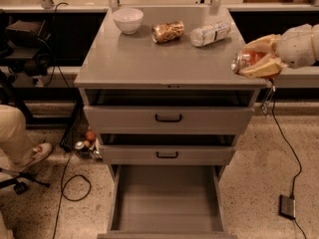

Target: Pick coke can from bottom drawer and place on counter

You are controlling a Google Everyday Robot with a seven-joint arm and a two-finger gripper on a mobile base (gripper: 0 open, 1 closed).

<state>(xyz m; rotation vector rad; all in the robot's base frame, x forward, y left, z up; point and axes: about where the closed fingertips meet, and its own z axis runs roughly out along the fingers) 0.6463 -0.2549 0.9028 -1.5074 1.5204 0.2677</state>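
My gripper (254, 59) comes in from the right and is shut on the coke can (246, 61), a red-orange can with a silver end facing left. It holds the can on its side at the counter's (149, 59) right edge, a little above the top. The bottom drawer (167, 200) is pulled open below, its grey floor bare.
On the counter's far side stand a white bowl (127, 20), a tan-gold crinkled can (168, 31) on its side and a clear plastic bottle (210, 34) on its side. Two upper drawers with black handles are slightly open. A person's leg (15, 138) and cables lie at left.
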